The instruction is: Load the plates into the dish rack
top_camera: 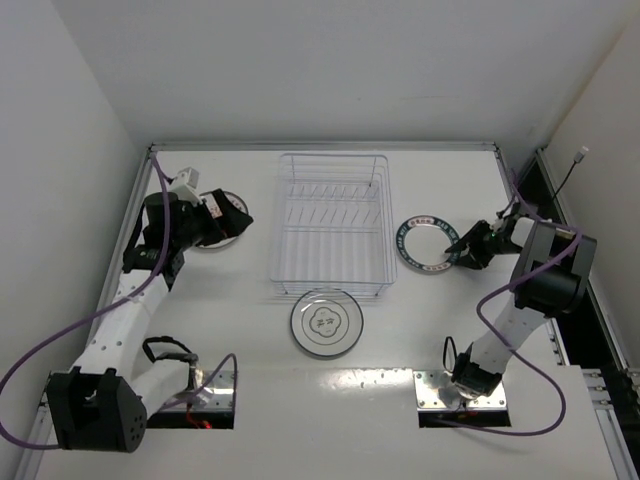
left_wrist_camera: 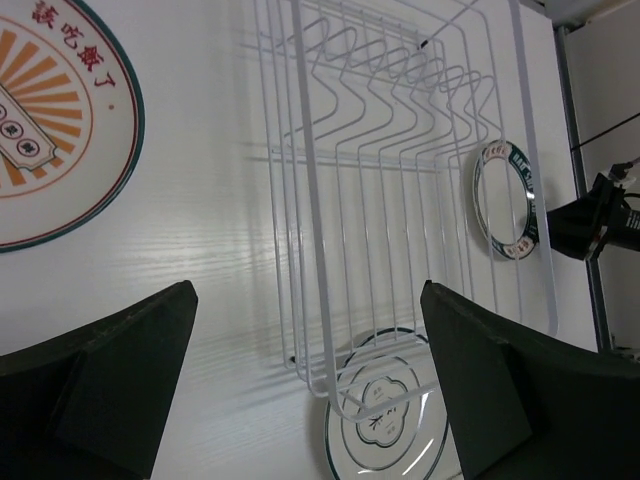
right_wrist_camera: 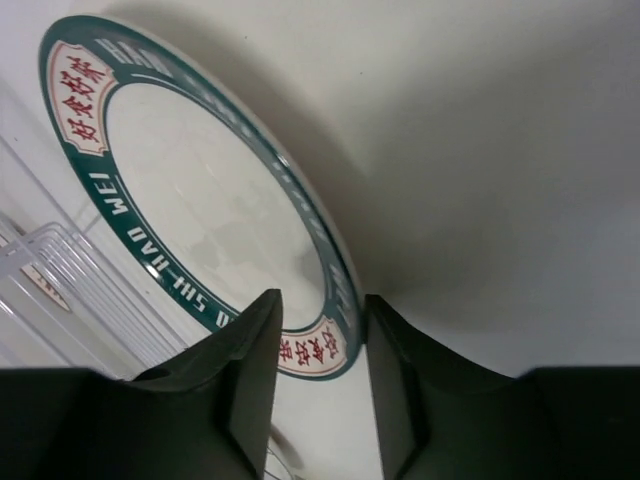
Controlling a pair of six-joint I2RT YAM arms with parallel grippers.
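Note:
The dish rack (top_camera: 332,225) stands at the table's middle back and holds no plate; it also shows in the left wrist view (left_wrist_camera: 400,130). The orange-patterned plate (left_wrist_camera: 50,120) lies flat left of it, mostly under my left gripper (top_camera: 238,218), which is open and empty above the table (left_wrist_camera: 308,295). The teal-rimmed plate (top_camera: 425,243) lies flat right of the rack. My right gripper (top_camera: 462,248) is at its right edge, jaws narrowly apart astride the rim (right_wrist_camera: 322,300). The thin-ringed plate (top_camera: 326,323) lies flat in front of the rack.
White walls close the table on the left, back and right. Purple cables trail from both arms, near the left wall (top_camera: 40,350) and beside the right base (top_camera: 500,310). A dark gap (top_camera: 590,330) runs along the right edge.

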